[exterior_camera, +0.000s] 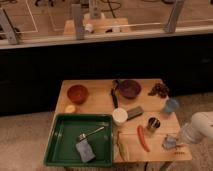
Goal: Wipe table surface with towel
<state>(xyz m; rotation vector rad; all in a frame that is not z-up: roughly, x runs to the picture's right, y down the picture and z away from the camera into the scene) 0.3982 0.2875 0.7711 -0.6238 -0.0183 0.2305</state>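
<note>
Tool [171,143] beside metal cup [152,124], red pepper [143,138]

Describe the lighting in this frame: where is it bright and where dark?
Camera view: warm, dim light; the wooden table is evenly lit, without glare; the dark band behind it is almost black; the floor beyond the rail is dimmer than the table; the gripper sits at the table's lower right corner, its arm pale.
</note>
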